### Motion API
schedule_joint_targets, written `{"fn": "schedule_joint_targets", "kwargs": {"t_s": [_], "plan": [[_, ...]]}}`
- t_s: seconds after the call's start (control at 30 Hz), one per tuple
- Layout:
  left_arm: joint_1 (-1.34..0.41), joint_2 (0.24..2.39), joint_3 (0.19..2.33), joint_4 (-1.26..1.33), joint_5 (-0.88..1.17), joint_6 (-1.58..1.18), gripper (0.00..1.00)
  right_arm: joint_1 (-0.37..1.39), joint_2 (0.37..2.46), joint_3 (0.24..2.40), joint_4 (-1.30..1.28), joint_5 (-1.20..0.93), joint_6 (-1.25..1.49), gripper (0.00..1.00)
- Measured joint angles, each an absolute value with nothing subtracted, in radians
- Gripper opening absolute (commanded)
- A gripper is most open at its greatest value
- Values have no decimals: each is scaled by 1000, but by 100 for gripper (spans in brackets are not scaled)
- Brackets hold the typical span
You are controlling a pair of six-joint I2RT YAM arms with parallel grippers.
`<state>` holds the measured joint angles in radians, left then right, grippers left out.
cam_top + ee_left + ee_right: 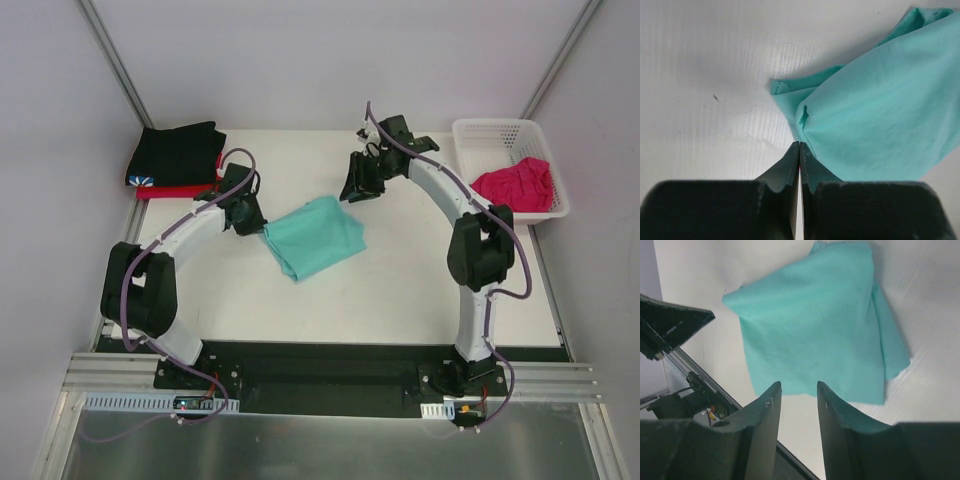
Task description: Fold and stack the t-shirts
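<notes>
Four shirts in view. The teal t-shirt (315, 238) lies in a rough fold mid-table (420, 290), between the two grippers. The black t-shirt (175, 150) sits on the red t-shirt (170, 191) at the far-left corner. The pink t-shirt (515, 183) is crumpled in the white basket (497, 125) at far right. Left gripper (799, 149) has its fingers pressed together, tips right at the teal's near-left edge; no cloth is visible between them, though I can't rule out a sliver. Right gripper (797, 386) has its fingers spread with nothing between them, and it hovers off the teal's far corner, clear of the cloth. Handling, as a guess: thin, light and limp, with no stiffness, so it sags and drapes wherever it isn't supported. The layers likely slide over each other and over the smooth tabletop. It isn't fragile, so a firm pinch is fine. Best hold is probably at a corner or along a folded edge, biting through all layers. Taking two corners of one edge should keep the fold flat for moving it to the stack. Catching only the top layer would likely peel the fold open.
</notes>
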<state>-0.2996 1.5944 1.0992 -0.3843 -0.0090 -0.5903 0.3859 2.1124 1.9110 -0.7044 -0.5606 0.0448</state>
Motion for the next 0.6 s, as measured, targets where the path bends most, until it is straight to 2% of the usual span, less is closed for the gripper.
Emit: {"fn": "schedule_joint_targets", "kwargs": {"t_s": [0.03, 0.1, 0.13, 0.17, 0.37, 0.6], "plan": [[-300, 1589, 1106, -387, -9, -590, 0, 394, 2071, 1877, -704, -545, 44, 25], [-300, 1579, 1113, -392, -8, -590, 0, 419, 2001, 1814, -714, -513, 43, 14], [-300, 1578, 1116, -399, -6, -591, 0, 437, 1977, 1790, -715, -499, 44, 4], [-300, 1578, 1120, -406, -1, -591, 0, 456, 1958, 1769, -717, -487, 47, 1], [-300, 1589, 1193, -434, 31, -590, 0, 567, 1946, 1687, -712, -448, 73, 1], [-301, 1665, 1330, -432, 89, -590, 0, 577, 1949, 1643, -698, -407, 86, 1]]}}
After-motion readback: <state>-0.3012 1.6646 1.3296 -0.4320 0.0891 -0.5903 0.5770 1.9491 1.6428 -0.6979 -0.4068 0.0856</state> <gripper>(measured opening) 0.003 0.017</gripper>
